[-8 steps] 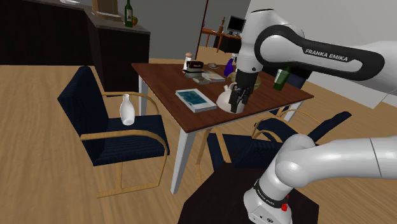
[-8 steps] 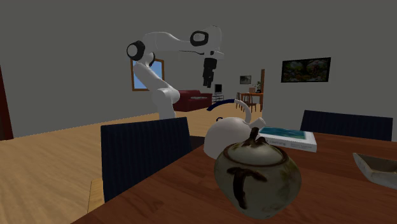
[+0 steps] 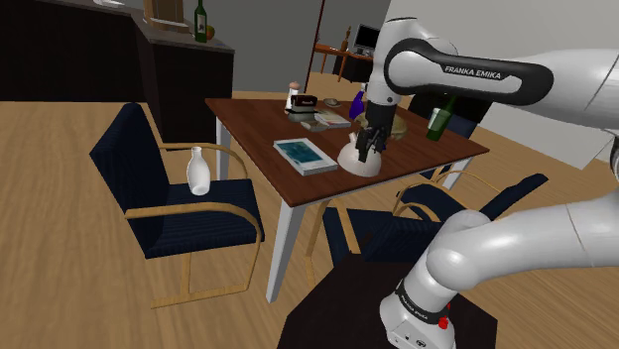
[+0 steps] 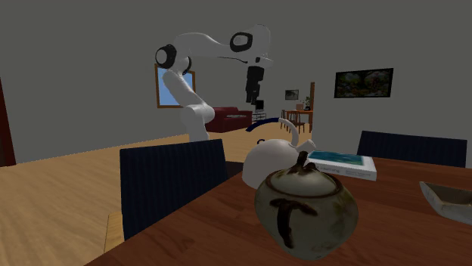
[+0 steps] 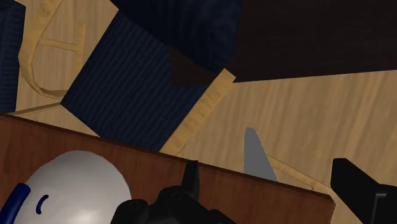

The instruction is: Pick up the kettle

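Your kettle [image 3: 349, 161], white, sits on the table [image 3: 258, 129] near its edge. It's below the gripper [image 3: 369, 149] and outside one finger, not betw. the two. Gripper hangs clear above it, fingers wide apart, gripping nothing. Past the kettle: round brown pot [image 4: 306, 205], lid on, contents hidden; green bottle [image 3: 439, 121], fill can't tell.

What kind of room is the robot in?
Probably a dining room in a house: a wooden table with a dark blue chair beside it, a white kettle and a green bottle on top, and a framed picture on the wall.
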Controlling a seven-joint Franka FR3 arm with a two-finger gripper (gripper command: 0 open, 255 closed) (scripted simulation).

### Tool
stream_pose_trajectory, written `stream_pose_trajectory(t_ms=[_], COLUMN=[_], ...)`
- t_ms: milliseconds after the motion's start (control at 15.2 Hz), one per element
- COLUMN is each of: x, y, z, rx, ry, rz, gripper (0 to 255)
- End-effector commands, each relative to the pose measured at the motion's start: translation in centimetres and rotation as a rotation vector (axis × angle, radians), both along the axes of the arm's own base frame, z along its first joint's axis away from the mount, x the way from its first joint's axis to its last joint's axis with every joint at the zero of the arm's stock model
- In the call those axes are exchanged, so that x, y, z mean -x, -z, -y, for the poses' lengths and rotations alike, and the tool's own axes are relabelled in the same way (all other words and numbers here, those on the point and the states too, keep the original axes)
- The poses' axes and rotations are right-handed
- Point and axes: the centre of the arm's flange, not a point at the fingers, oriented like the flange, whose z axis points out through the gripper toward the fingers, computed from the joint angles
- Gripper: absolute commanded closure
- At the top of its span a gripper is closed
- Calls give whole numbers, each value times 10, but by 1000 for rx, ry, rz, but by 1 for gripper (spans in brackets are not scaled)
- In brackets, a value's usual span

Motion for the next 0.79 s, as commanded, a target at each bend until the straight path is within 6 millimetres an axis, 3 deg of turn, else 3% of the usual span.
stream_pose_trajectory(t_ms=[0,726], x=[-15,-84], y=[0,4], z=[23,152], rx=[2,5], ry=[11,73], rz=[0,-1], gripper=[0,0])
